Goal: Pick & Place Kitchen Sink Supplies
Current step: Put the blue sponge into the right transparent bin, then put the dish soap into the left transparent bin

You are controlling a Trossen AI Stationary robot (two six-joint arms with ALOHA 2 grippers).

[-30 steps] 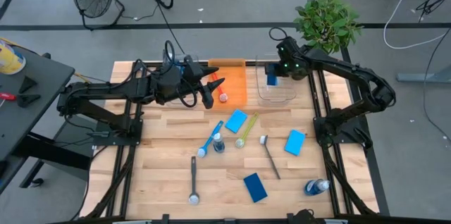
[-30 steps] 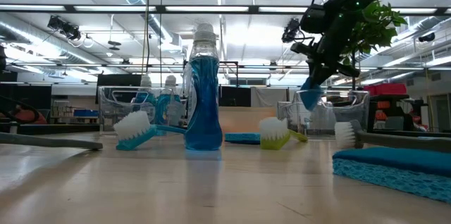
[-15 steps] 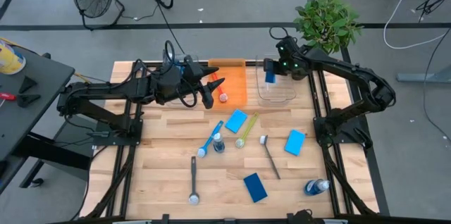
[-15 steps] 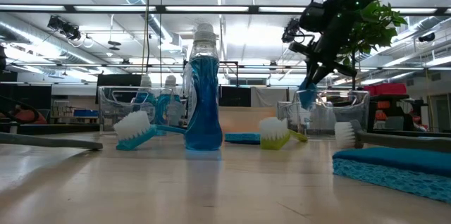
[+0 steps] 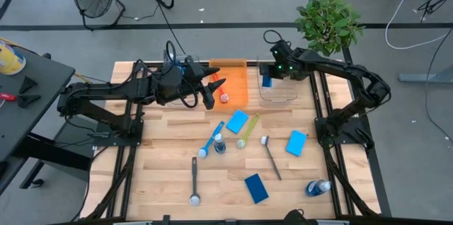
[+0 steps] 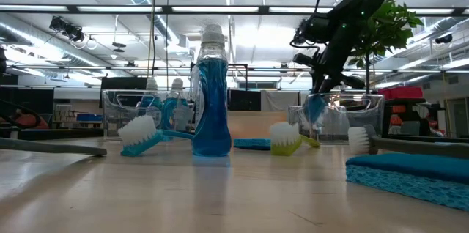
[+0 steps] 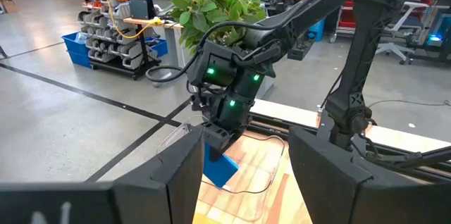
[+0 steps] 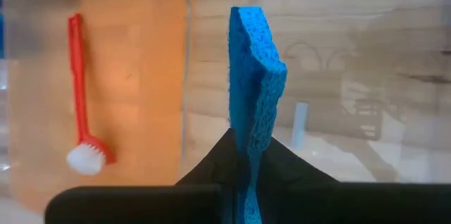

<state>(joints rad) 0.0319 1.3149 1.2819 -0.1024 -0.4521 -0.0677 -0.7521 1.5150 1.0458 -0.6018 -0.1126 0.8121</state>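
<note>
— So, what is around you at this moment?

— Under my right gripper (image 5: 267, 76) is the clear bin (image 5: 279, 96) at the far side of the table (image 5: 163, 175). Just beside it stands the orange bin (image 5: 233, 83), with a red brush (image 8: 79, 97) lying inside. The green plant (image 5: 327, 21) is behind my right arm. The thin wall between the two bins is near the sponge's edge. My left gripper (image 5: 214, 87) waits beside the orange bin with its fingers apart and nothing between them.

— And what do you hold?

— My right gripper is closed tight on a blue sponge (image 8: 255, 76). I pinch it by one end, and it stands on its edge. Its long axis runs straight out from my fingers, down toward the floor of the clear bin.

— What else lies on the table?

— In the middle there are another sponge (image 5: 238, 120), a blue brush (image 5: 211, 140), a small bottle (image 5: 219, 143), a yellow-green brush (image 5: 247, 130) and a dark brush (image 5: 271, 156). More sponges (image 5: 296, 142) lie nearer the front, and a second bottle (image 5: 318, 187) lies on its side.

— Did something change since a moment ago?

— Yes. My right gripper with the sponge went a little toward the orange bin's side of the clear bin. The left arm did not move.
</note>
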